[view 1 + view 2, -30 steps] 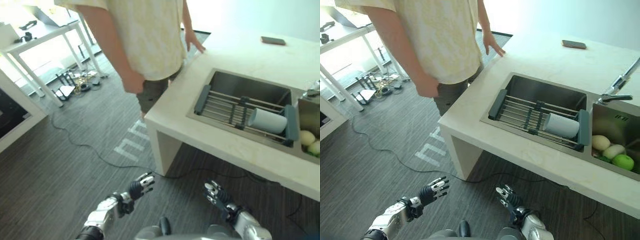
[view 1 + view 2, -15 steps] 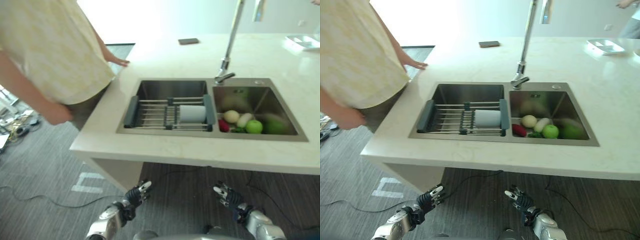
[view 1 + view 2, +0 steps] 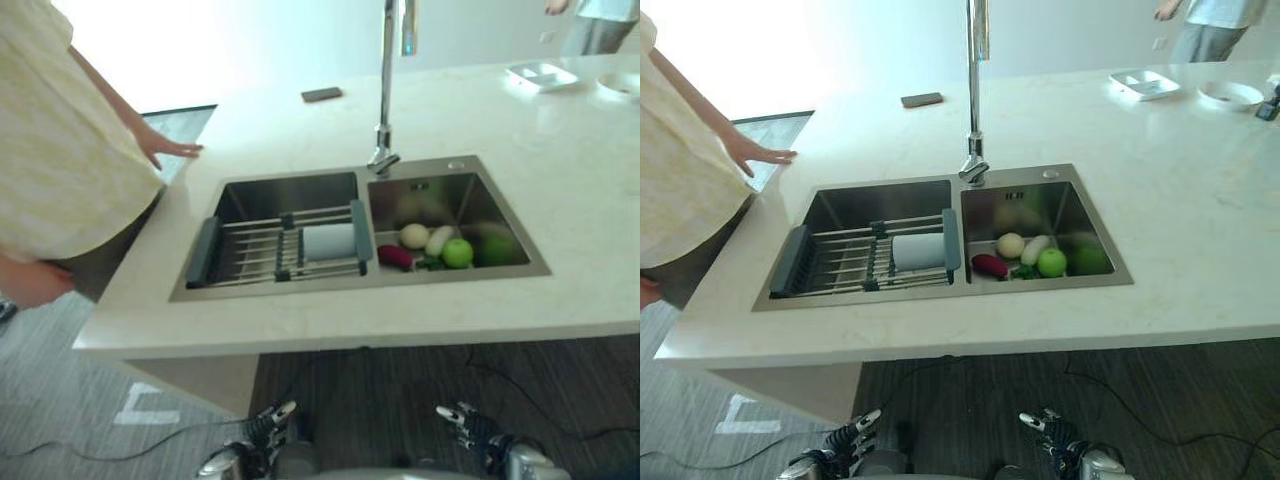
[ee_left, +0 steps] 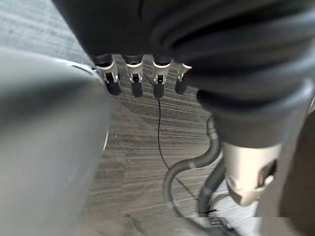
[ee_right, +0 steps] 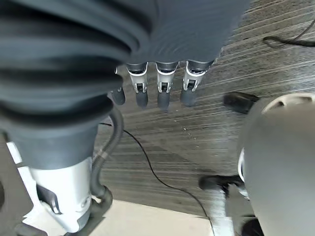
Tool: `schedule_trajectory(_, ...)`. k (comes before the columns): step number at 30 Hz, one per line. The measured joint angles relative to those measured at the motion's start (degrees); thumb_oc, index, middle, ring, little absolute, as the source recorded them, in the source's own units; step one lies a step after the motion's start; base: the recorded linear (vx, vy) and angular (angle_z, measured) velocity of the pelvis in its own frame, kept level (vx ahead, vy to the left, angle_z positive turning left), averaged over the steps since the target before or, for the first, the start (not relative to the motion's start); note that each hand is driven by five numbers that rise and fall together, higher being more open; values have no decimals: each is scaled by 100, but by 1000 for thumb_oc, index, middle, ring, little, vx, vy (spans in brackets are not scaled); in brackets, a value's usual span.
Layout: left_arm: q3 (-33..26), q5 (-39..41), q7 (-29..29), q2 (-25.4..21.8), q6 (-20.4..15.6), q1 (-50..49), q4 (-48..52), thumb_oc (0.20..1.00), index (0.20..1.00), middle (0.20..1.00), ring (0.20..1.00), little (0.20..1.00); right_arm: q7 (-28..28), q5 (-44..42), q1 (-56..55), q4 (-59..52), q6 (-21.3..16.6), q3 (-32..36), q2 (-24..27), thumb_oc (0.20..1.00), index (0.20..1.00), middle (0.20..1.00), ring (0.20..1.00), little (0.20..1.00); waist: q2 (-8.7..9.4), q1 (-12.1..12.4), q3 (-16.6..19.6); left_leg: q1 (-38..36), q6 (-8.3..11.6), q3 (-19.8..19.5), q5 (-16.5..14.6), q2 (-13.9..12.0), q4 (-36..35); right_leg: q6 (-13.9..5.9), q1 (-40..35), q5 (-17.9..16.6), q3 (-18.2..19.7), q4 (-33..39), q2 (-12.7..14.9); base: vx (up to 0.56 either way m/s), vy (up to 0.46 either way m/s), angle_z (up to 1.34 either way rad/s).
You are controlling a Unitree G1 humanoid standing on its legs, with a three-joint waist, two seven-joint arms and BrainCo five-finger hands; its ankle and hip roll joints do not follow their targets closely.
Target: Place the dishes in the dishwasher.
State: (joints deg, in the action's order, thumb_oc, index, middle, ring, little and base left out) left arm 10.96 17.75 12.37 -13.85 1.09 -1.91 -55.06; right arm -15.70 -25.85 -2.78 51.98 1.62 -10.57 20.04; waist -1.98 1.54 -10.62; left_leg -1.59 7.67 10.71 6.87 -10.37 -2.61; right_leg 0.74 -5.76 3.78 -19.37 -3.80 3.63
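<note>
Cup lying in the sink rack, both robot hands low and empty

In the sink rack, the white cup point(image 3: 328, 241) is seen on its side, long axis left-right, up and ahead of the left robot hand point(image 3: 262, 428), the nearer; the right robot hand point(image 3: 470, 427) is likewise relaxed.

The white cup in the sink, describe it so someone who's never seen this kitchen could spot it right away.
Find the double sink set in the pale counter. A dark-ended wire rack spans its left basin. The white cup lies on its side at the rack's end nearest the divider, the sole plain white cylinder there; the right basin holds rounded produce.
</note>
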Motion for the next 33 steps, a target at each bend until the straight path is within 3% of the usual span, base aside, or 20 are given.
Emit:
schedule_trajectory(3,210,-337,-166,-59,7,117,-139,1000,1000,1000,1000,1000,-4,21,2,151,-53,-8,60,1000,1000,1000,1000,1000,-220,-51,59,-422,-171,80,23,45,-240,-189,65,79,-11,-154,-9,29,50,7)
schedule_trajectory(6,187,-149,-292,-168,198,214,-486,1000,1000,1000,1000,1000,-3,112,95,328,-123,-6,-149,1000,1000,1000,1000,1000,-21,36,60,-451,-362,101,-114,293,-239,-415,141,81,123,-251,275,33,6,-6)
schedule_trajectory(8,-10,408,-354,-154,578,204,-929,1000,1000,1000,1000,1000,7,111,226,517,-154,9,-247,1000,1000,1000,1000,1000,5,49,52,-457,-443,97,-265,427,-242,-570,118,21,122,-214,412,59,-56,4)
schedule_trajectory(9,-382,715,-417,-96,751,91,-1248,1000,1000,1000,1000,1000,10,107,274,662,-225,99,-331,1000,1000,1000,1000,1000,20,95,61,-465,-449,100,-311,461,-244,-622,97,24,121,-178,452,67,-70,-1)
schedule_trajectory(10,-899,861,-558,-27,1010,-35,-1626,1000,1000,1000,1000,1000,38,101,285,802,-238,253,-439,1000,1000,1000,1000,1000,37,96,70,-522,-453,104,-331,475,-243,-651,23,16,121,-122,458,43,-38,-1)
schedule_trajectory(12,-1108,860,-826,-36,1690,-404,-2174,1000,1000,1000,1000,1000,93,94,220,876,-243,272,-424,1000,1000,1000,1000,1000,40,111,120,-545,-452,97,-417,479,-244,-676,29,40,123,-106,458,42,-4,1)
schedule_trajectory(14,-1400,1308,-978,-42,2110,-619,-2168,1000,1000,1000,1000,1000,130,97,56,875,-246,457,-382,1000,1000,1000,1000,1000,-59,141,216,-556,-495,105,-389,489,-244,-651,20,18,123,-104,464,18,9,1)
schedule_trajectory(17,-1613,1633,-1157,-115,2396,-557,-1776,1000,1000,1000,1000,1000,168,95,-31,1004,-218,565,-244,1000,1000,1000,1000,1000,-268,163,512,-553,-490,143,-342,511,-243,-641,-9,-45,129,2,472,-2,79,-4)
schedule_trajectory(18,-1623,1397,-1318,-190,2481,-466,-1760,1000,1000,1000,1000,1000,180,95,-24,1120,-218,704,-153,1000,1000,1000,1000,1000,-355,172,559,-548,-493,138,-340,528,-243,-650,-11,-52,130,17,485,-10,161,-7)
schedule_trajectory(19,-1590,1007,-1925,-371,2572,-404,-2000,1000,1000,1000,1000,1000,179,99,42,1420,-185,714,173,1000,1000,1000,1000,1000,-521,150,615,-549,-496,140,-340,557,-243,-681,-29,-107,142,103,505,-2,137,-4)
schedule_trajectory(21,-1758,1050,-2765,-1027,2416,-453,-2321,1000,1000,1000,1000,1000,242,106,-10,1532,-105,810,711,1000,1000,1000,1000,1000,-798,83,608,-542,-523,211,-358,570,-246,-728,-86,-162,181,296,495,-10,43,-8)
schedule_trajectory(22,-2528,1176,-3036,-1788,2029,-496,-2184,1000,1000,1000,1000,1000,254,99,-138,1697,-91,1050,842,1000,1000,1000,1000,1000,-905,160,590,-537,-523,204,-359,557,-244,-702,-130,-192,160,379,466,0,0,0)
schedule_trajectory(24,-3099,1259,-3430,-2702,1388,-458,-1541,1000,1000,1000,1000,1000,268,76,-224,2019,-95,1128,848,1000,1000,1000,1000,1000,-1064,227,601,-527,-517,129,-357,560,-279,-755,-169,-231,121,399,455,-7,-44,15)
schedule_trajectory(26,-3459,1008,-3938,-3518,420,-393,-251,1000,1000,1000,1000,1000,302,-15,-312,2088,-103,1114,612,1000,1000,1000,1000,1000,-1060,347,612,-472,-494,64,-421,561,-280,-762,-160,-213,80,339,461,-6,-147,15)
schedule_trajectory(28,-3916,261,-4410,-4003,163,-632,2719,1000,1000,1000,1000,1000,379,-36,-719,1622,-147,1107,76,1000,1000,1000,1000,1000,-748,475,658,-450,-432,-47,-348,559,-270,-729,-194,-193,-27,276,453,13,-210,20)
schedule_trajectory(29,-3896,94,-4411,-4138,102,-712,3501,1000,1000,1000,1000,1000,382,-50,-806,1535,-152,1115,-54,1000,1000,1000,1000,1000,-637,514,661,-456,-451,-57,-334,553,-252,-713,-183,-172,-38,262,445,18,-139,20)
schedule_trajectory(32,-3346,-637,-4256,-3920,14,-163,4981,1000,1000,1000,1000,1000,435,-325,-778,1490,-220,1118,-319,1000,1000,1000,1000,1000,-428,537,686,-447,-457,-68,-337,569,-256,-751,-178,-138,-38,252,469,11,-64,0)
schedule_trajectory(33,-2886,-878,-4068,-3757,149,33,5062,1000,1000,1000,1000,1000,456,-469,-651,1451,-236,1112,-431,1000,1000,1000,1000,1000,-355,367,711,-468,-458,-52,-337,565,-258,-757,-164,-150,-7,260,461,2,-66,-7)
